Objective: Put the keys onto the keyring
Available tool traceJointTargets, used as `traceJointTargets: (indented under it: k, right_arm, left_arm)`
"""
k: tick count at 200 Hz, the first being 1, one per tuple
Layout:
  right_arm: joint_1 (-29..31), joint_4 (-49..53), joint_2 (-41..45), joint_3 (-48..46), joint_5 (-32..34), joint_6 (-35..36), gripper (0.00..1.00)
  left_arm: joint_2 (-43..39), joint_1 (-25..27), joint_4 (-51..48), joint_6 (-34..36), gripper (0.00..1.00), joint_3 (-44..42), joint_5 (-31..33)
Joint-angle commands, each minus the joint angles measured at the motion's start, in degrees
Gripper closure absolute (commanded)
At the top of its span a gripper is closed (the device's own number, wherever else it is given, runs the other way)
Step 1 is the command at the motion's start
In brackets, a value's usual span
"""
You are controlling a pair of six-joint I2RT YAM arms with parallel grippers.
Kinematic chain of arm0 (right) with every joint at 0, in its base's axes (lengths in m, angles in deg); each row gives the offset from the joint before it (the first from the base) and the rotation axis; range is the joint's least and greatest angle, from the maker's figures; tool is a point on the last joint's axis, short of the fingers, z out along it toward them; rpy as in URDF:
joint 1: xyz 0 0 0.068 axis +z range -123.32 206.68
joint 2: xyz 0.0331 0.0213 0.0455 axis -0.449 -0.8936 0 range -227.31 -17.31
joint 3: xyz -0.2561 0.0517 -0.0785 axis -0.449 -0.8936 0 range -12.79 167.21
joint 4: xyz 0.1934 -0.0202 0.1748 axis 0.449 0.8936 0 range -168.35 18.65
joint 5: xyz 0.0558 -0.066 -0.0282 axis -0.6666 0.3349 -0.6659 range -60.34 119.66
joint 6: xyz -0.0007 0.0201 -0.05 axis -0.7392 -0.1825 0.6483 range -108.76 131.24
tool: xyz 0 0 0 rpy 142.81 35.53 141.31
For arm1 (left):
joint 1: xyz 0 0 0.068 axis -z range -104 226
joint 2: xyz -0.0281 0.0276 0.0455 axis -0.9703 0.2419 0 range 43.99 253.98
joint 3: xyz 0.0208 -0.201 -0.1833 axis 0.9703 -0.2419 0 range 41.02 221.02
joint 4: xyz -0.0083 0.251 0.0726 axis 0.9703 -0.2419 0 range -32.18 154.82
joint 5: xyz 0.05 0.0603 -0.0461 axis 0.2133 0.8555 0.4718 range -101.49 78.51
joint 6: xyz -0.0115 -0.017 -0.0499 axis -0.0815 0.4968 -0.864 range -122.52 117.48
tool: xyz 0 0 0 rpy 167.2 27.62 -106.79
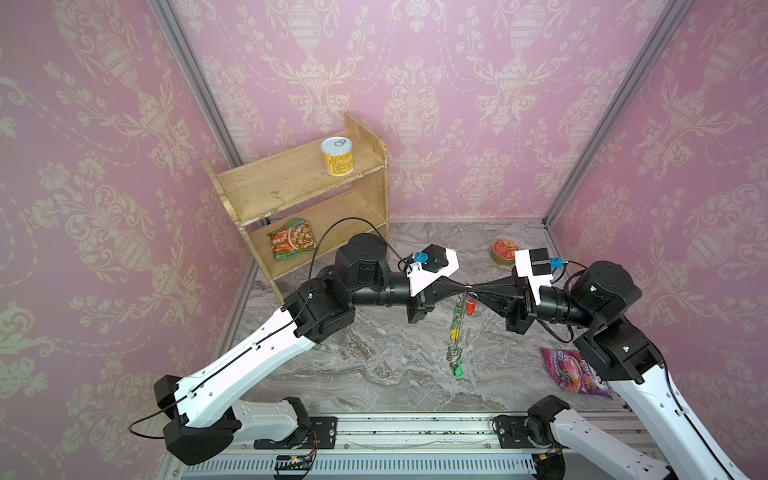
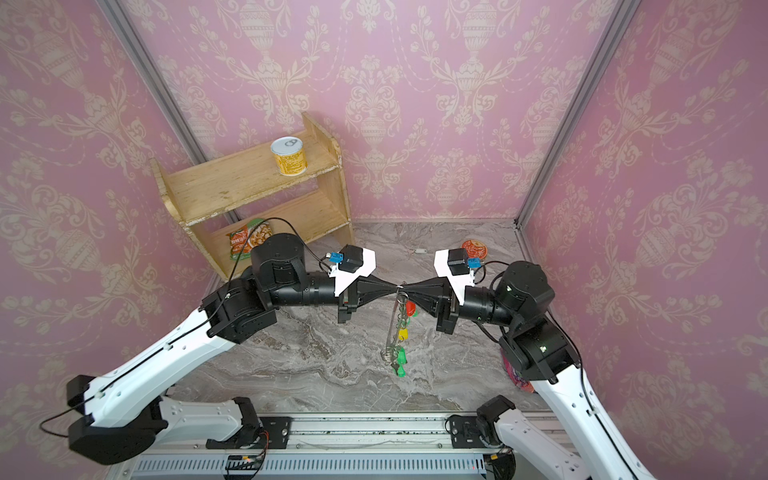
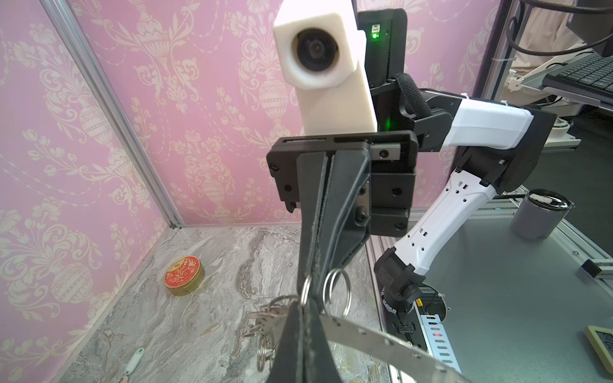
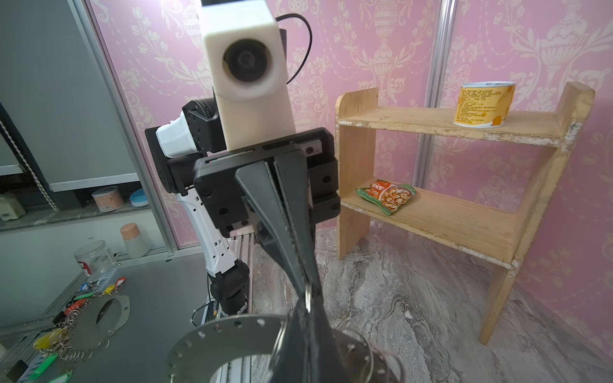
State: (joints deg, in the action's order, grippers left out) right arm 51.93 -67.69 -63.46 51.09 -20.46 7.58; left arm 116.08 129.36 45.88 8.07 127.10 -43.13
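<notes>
The keyring (image 1: 454,328) is a flat grey metal disc with holes round its rim. It hangs edge-on above the marble floor in both top views. My left gripper (image 1: 465,286) and right gripper (image 1: 472,286) meet tip to tip at its upper rim. Each is shut on the rim beside a wire ring (image 3: 336,291). Keys with a red tag (image 1: 471,308), a yellow tag (image 1: 456,332) and a green tag (image 1: 457,369) dangle from it. A white-tagged key (image 2: 420,251) lies alone on the floor behind. The wrist views show the disc's band (image 3: 381,341) and its wide hole's edge (image 4: 215,335).
A wooden shelf (image 1: 291,183) stands at the back left with a yellow can (image 1: 336,156) on top and a noodle packet (image 1: 293,245) below. A red-topped tin (image 1: 503,251) sits at the back right. A purple snack bag (image 1: 573,372) lies under my right arm.
</notes>
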Motion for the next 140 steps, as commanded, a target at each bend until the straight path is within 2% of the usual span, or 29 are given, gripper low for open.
traceJointTargets:
  k: [1,22,57,80,116,140]
  right_arm:
    - [0.6,1.2,0.0,2.7,1.9,1.3,0.84]
    - [0.6,5.3,0.6,3.0,6.3,2.8,0.65]
    - [0.6,10.1,2.5,5.4,13.2,3.8,0.45]
    - [0.6,12.2,3.5,6.1,14.9,4.4,0.42]
    - [0.9,13.3,3.8,6.1,8.2,3.9,0.41]
    - [2.9,15.7,4.8,5.8,11.7,5.4,0.43]
  left_arm:
    - [-0.1,0.0,1.5,1.4,1.00,0.5,-0.9]
    - [-1.0,0.0,1.5,2.5,1.00,0.3,0.0]
    - [-2.0,0.0,1.5,3.5,1.00,0.1,1.1]
    - [-2.2,0.0,1.4,3.7,1.00,-0.1,1.7]
    - [-2.0,0.0,1.9,4.0,1.00,-0.1,5.4]
    - [-1.4,0.0,2.8,3.0,1.00,-0.1,7.4]
